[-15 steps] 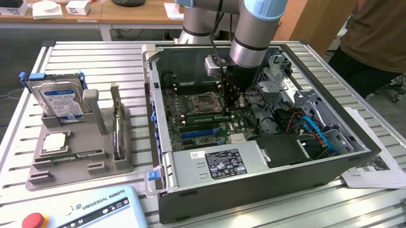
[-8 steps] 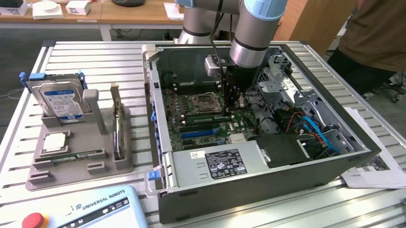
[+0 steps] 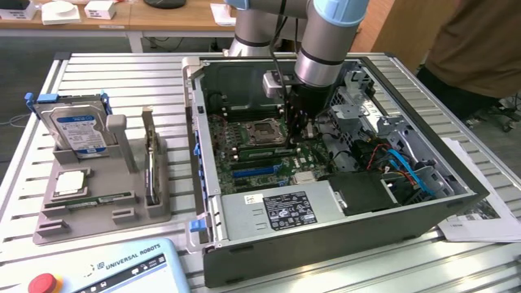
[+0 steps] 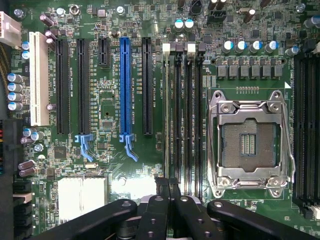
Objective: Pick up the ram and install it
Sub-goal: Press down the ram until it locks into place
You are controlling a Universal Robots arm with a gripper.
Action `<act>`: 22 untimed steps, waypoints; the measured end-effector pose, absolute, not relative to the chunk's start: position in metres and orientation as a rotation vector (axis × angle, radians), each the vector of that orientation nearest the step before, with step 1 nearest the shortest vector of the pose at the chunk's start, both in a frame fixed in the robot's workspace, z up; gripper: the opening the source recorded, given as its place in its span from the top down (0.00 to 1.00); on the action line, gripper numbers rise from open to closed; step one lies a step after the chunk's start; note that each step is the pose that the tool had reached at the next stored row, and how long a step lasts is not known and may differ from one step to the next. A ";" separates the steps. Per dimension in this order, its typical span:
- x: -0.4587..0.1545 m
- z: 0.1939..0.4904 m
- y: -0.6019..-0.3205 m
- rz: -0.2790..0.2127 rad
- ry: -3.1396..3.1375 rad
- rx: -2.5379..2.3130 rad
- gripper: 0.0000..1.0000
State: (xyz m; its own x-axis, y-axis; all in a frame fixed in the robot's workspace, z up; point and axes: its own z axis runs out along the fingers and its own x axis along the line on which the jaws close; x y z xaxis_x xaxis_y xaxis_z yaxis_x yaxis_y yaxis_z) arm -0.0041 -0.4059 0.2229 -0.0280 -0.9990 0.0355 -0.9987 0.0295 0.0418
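Observation:
The ram (image 3: 89, 200), a narrow green stick, stands in a memory slot on the motherboard. My gripper (image 3: 297, 134) is right at one end of it, reaching down inside the open computer case (image 3: 326, 238) over the motherboard. In the wrist view the gripper (image 4: 169, 187) is shut, and its black fingertips (image 4: 162, 186) sit at one end of the black memory slots (image 4: 182, 115). Nothing shows between the fingers. A thin pale edge runs along the nearest slot; it is the top of the ram.
The grey tray at the exterior view's left holds another memory stick, an upright hard drive (image 3: 77, 128), a square silver processor chip (image 3: 72, 182) and an upright card (image 3: 149, 152). An open CPU socket (image 4: 248, 145) lies beside the slots. A person (image 3: 480, 49) stands at the far right. A teach pendant (image 3: 106, 268) rests in front.

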 end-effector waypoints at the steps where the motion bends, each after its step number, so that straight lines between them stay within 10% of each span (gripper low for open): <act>1: -0.004 0.224 -0.406 -0.007 -2.213 2.150 0.89; 22: -0.008 0.228 -0.406 -0.006 -2.212 2.150 0.89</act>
State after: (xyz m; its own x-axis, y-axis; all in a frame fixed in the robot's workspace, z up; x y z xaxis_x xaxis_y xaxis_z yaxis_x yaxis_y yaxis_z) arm -0.0078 -0.4062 0.2280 -0.0279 -0.9989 0.0377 -0.9987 0.0295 0.0425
